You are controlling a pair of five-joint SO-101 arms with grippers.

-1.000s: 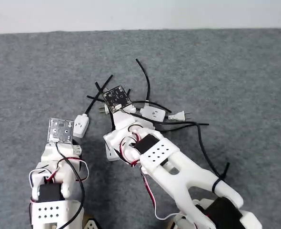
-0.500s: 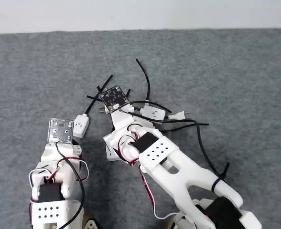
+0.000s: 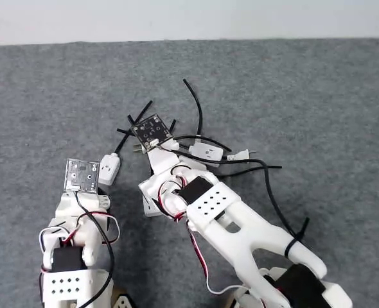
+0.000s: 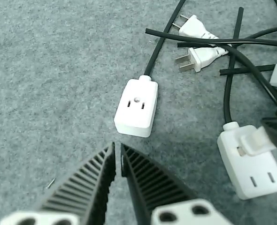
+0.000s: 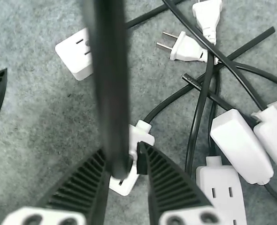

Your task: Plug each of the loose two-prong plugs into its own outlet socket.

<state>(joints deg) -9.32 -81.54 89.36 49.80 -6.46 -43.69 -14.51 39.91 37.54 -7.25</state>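
left arm drawn back, low over the desk (image 3: 318, 83), its tool (image 4: 118, 161) pressed almost together, tips just short of the near socket (image 4: 137, 107). right arm stretched to the centre, its tool (image 5: 123, 154) pinching a black cord (image 5: 108, 84) above the middle socket (image 4: 249, 168). sockets with slots showing: three, the third socket (image 5: 220, 199) near the right tool. loose plugs: three, plug a (image 4: 202, 56) and plug b (image 4: 195, 27), side by side among crossed cords, the third off to the right, apart from every socket.
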